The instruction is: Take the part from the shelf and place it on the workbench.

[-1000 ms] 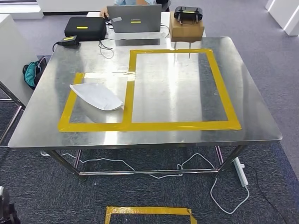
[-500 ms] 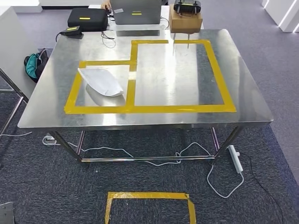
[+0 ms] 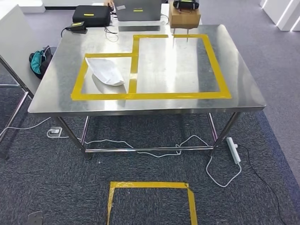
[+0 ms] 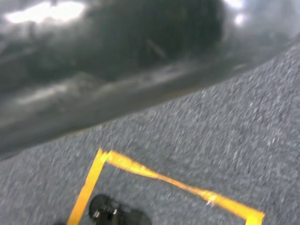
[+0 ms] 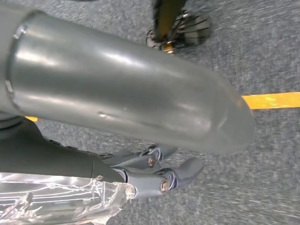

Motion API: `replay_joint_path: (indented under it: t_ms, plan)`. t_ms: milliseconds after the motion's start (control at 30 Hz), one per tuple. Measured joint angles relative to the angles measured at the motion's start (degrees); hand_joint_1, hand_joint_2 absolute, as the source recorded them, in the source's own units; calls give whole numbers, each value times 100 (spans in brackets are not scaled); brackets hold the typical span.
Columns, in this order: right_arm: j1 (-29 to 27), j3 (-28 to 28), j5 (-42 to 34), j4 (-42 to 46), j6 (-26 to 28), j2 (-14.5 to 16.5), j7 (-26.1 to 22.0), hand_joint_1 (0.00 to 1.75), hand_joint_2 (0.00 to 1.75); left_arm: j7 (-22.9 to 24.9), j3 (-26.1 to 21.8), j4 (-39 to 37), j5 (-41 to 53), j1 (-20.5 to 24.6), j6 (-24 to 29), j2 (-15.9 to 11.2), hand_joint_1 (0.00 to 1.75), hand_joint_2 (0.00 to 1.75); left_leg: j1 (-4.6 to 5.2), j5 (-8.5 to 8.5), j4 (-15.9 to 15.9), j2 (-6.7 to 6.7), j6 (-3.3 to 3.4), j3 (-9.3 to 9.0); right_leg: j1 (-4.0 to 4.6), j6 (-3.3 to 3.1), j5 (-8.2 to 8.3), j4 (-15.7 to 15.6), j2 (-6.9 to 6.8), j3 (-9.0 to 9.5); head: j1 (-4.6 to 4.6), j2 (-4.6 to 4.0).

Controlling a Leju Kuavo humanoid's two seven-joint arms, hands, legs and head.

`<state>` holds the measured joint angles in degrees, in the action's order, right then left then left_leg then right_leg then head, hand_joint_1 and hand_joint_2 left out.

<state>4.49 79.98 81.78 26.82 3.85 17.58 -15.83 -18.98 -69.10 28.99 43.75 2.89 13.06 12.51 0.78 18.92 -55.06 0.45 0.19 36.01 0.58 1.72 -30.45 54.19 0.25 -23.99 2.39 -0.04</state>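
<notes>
1. Steel workbench (image 3: 244, 89) stands ahead on grey carpet, marked with two adjoining yellow tape rectangles (image 3: 221, 77).
2. A white bag-like part (image 3: 105, 71) lies inside the smaller rectangle, on the robot's left.
3. Far edge of bench: black case (image 3: 91, 15), laptop (image 3: 138, 9), cardboard box (image 3: 184, 18).
4. Right hand (image 5: 141, 176): dark fingers (image 5: 178, 172) curl beside crinkled clear plastic wrap (image 5: 60, 199), protective wrap on the robot's own arm; the hand holds nothing.
5. Left hand: cannot tell its state; left wrist view is blurred, showing carpet and a floor tape square (image 4: 159, 176).
6. White power strip (image 3: 233, 150) and cables lie under the bench.
</notes>
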Motion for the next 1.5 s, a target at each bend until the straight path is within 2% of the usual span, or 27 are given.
replay_joint_path:
  t_ms: [67, 167, 200, 233, 267, 333, 400, 433, 500, 567, 667, 700, 733, 800, 833, 900, 967, 1033, 1067, 1133, 1200, 1233, 1267, 1300, 1367, 1433, 1500]
  plan:
    - [-16, -22, 40, -30, 13, -5, 7, 0, 0, 5, -34, -107, 74, 2, -56, -32, 0, 0, -15, 211, -145, -17, -75, 85, -18, -89, 117, 15, -23, -125, -13, 0]
    - [-29, -85, 85, -68, 27, -11, -4, 0, 0, -5, -47, -231, 155, 4, -177, -48, 0, 0, -58, 1111, -1110, -29, -180, 327, -30, -158, 340, 28, -43, -380, -60, 0]
    - [-30, -104, 98, -78, 32, -17, -12, 0, 0, -8, -49, -258, 189, 10, -225, -53, 0, 0, -74, 1264, -1463, -29, -203, 374, -30, -155, 416, 41, -50, -468, -61, 0]
    - [-31, -122, 111, -88, 36, -25, -19, 0, 0, -8, -51, -281, 233, 13, -263, -57, 0, 0, -90, 1272, -1695, -29, -220, 361, -32, -146, 489, 58, -57, -560, -61, 0]
    - [-33, -136, 128, -96, 37, -32, -25, 0, 0, -8, -50, -300, 280, 13, -288, -61, 0, 0, -108, 1156, -1730, -29, -233, 262, -36, -129, 554, 82, -62, -657, -61, 0]
    - [-37, -160, 153, -113, 37, -40, -36, 0, 0, -9, -46, -330, 355, 18, -317, -62, 0, 0, -149, 882, -1212, -22, -260, -230, -49, -71, 660, 152, -66, -849, -62, 0]
    - [-36, -186, 165, -127, 37, -54, -49, 0, 0, -13, -43, -357, 379, 44, -333, -57, 0, 0, -164, 902, -380, -25, -249, -813, -45, 1, 734, 243, -75, -988, -66, 0]
    - [-33, -199, 168, -132, 38, -63, -53, 0, 0, -16, -42, -371, 388, 59, -345, -53, 0, 0, -158, 964, -118, -29, -216, -965, -40, 35, 776, 273, -84, -1033, -68, 0]
    - [-40, -227, 177, -143, 38, -75, -51, 0, 0, -26, -41, -394, 414, 64, -386, -49, 0, 0, -124, 980, 11, -41, -96, -950, -58, 96, 871, 282, -104, -1096, -66, 0]
    - [-69, -244, 193, -158, 36, -83, -31, 0, 0, -45, -42, -416, 471, 43, -437, -45, 0, 0, -114, 875, 5, -42, 15, -830, -88, 151, 714, 390, -92, -1184, -61, 0]
    - [-94, -260, 241, -188, 33, -89, -3, 0, 0, -87, -44, -431, 569, 35, -496, -45, 0, 0, -100, 679, 5, -72, 115, -600, -93, 194, -121, 1292, -54, -1456, -35, 0]
    - [-90, -271, 259, -197, 32, -92, -1, 0, 0, -92, -44, -437, 592, 32, -516, -40, 0, 0, -88, 606, 1, -96, 120, -507, -90, 191, -306, 1652, -50, -1515, -31, 0]
    - [-85, -284, 274, -206, 32, -97, 1, 0, 0, -93, -45, -444, 610, 27, -533, -33, 0, 0, -78, 530, -3, -125, 119, -414, -84, 179, -352, 1888, -48, -1506, -30, 0]
    - [-82, -311, 293, -217, 33, -114, 7, 0, 0, -93, -48, -460, 624, 20, -564, -16, 0, 0, -67, 386, -10, -206, 98, -235, -64, 135, -105, 1789, -18, -1207, -30, 0]
    - [-80, -326, 302, -221, 33, -126, 9, 0, 0, -93, -49, -466, 623, 24, -575, -5, 0, 0, -68, 317, -14, -257, 82, -166, -57, 105, 51, 1455, 67, -914, -30, 0]
    - [-75, -359, 323, -230, 32, -152, 8, 0, 0, -92, -52, -470, 617, 42, -594, 18, 0, 0, -59, 182, -23, -363, 39, -56, -58, 50, 81, 568, 362, -262, -35, 0]
    - [-73, -385, 339, -244, 32, -168, 5, 0, 0, -91, -52, -471, 618, 56, -603, 33, 0, 0, -58, 34, -2, -477, -20, 7, -53, 35, -30, 77, 504, 23, -34, 0]
    - [-74, -395, 351, -259, 28, -170, 7, 0, 0, -91, -58, -473, 618, 34, -602, 31, 0, 0, -65, -60, 24, -552, -88, 67, -56, -1, 34, 50, 364, -59, -29, 0]
    - [-71, -397, 355, -264, 23, -174, 9, 0, 0, -91, -62, -475, 617, 18, -600, 29, 0, 0, -66, 37, -38, -498, -117, 117, -62, -45, 86, 54, 285, -113, -42, 0]
    - [-82, -398, 360, -275, 16, -179, 10, 0, 0, -90, -70, -479, 615, 6, -599, 29, 0, 0, -72, 570, -500, -274, -168, 274, -75, -115, 205, 49, 106, -233, -83, 0]
    - [-97, -398, 361, -277, 16, -183, 10, 0, 0, -89, -74, -483, 616, 19, -601, 37, 0, 0, -97, 1112, -1286, -141, -228, 445, -72, -129, 321, 61, -72, -347, -108, 0]
    - [-96, -398, 361, -278, 17, -186, 9, 0, 0, -89, -74, -484, 616, 22, -601, 42, 0, 0, -114, 1188, -1597, -119, -255, 473, -72, -124, 377, 76, -161, -412, -107, 0]
    - [-91, -398, 361, -278, 18, -189, 9, 0, 0, -89, -74, -485, 618, 20, -601, 46, 0, 0, -133, 1130, -1731, -106, -276, 423, -73, -114, 428, 94, -244, -487, -108, 0]
    - [-85, -399, 361, -278, 18, -192, 8, 0, 0, -89, -75, -486, 619, 15, -601, 48, 0, 0, -151, 988, -1647, -85, -292, 274, -75, -100, 472, 115, -321, -569, -109, 0]
    - [-76, -402, 361, -278, 17, -195, 8, 0, 0, -89, -78, -486, 619, 16, -601, 49, 0, 0, -165, 746, -942, 105, -308, -284, -74, -54, 539, 154, -460, -698, -112, 0]
    - [-73, -406, 361, -280, 17, -197, 6, 0, 0, -89, -78, -486, 619, 43, -602, 50, 0, 0, -122, 741, -180, 340, -262, -753, -62, 17, 607, 184, -593, -778, -113, 0]
    - [-67, -408, 361, -286, 16, -200, 4, 0, 0, -89, -76, -486, 620, 48, -602, 48, 0, 0, -60, 761, 93, 349, -157, -818, -71, 95, 689, 187, -729, -825, -112, 0]
